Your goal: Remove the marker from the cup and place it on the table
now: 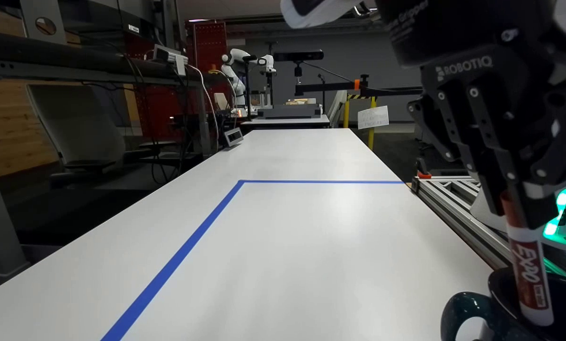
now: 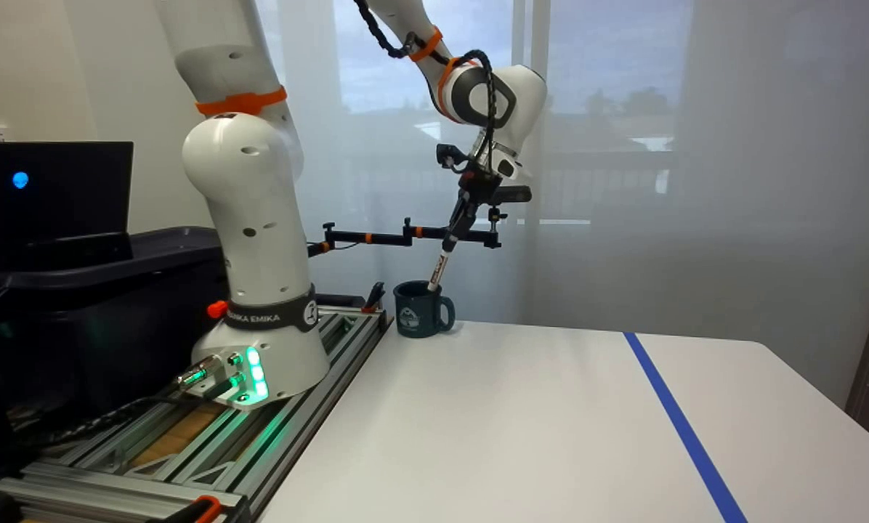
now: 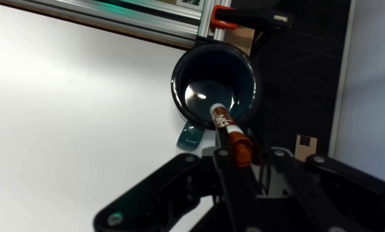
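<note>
A dark teal mug, the cup, stands upright at a corner of the white table [image 2: 551, 407]; it shows in both exterior views [image 1: 506, 316] [image 2: 411, 312] and in the wrist view [image 3: 177, 80]. My gripper [image 1: 517, 213] is above the cup, also in an exterior view [image 2: 447, 247] and the wrist view [image 3: 237, 135]. It is shut on the cap end of a brown-red Expo marker [image 1: 528, 270], seen too in an exterior view [image 2: 438, 270] and the wrist view [image 3: 224, 118]. The marker is tilted, its white lower end at the cup's mouth, apart from the bottom.
The metal rail frame [image 2: 347, 385] and a red-and-black clamp [image 3: 224, 19] are close beside the cup. Blue tape [image 1: 179, 258] crosses the table. A camera arm [image 2: 376, 238] stands behind the cup. The table edge is near the cup.
</note>
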`<state>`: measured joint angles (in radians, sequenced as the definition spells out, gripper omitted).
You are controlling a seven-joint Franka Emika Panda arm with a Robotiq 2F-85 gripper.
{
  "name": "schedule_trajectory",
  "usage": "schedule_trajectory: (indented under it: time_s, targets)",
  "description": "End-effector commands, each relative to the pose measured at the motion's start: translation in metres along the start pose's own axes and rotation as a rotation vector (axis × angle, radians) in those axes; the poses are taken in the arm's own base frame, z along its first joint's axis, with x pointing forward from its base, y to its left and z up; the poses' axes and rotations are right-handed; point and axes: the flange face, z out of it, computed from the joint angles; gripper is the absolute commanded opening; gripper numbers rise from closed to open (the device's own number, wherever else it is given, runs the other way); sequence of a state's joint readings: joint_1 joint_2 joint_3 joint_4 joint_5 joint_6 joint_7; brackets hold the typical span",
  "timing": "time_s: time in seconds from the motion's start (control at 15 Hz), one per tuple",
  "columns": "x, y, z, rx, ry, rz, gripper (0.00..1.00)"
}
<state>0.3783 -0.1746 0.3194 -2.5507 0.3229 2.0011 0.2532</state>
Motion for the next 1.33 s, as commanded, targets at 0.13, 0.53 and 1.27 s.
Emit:
schedule_trajectory:
  time_s: [0.13, 0.53, 1.27]
  targets:
    - [-0.038, 0.033, -0.002, 0.193, 0.067, 0.096, 0.05]
    - [-0.041, 0.068, -0.017, 0.321, 0.14, 0.222, 0.05]
    - [-0.013, 0.122, -0.029, 0.495, 0.146, 0.334, 0.05]
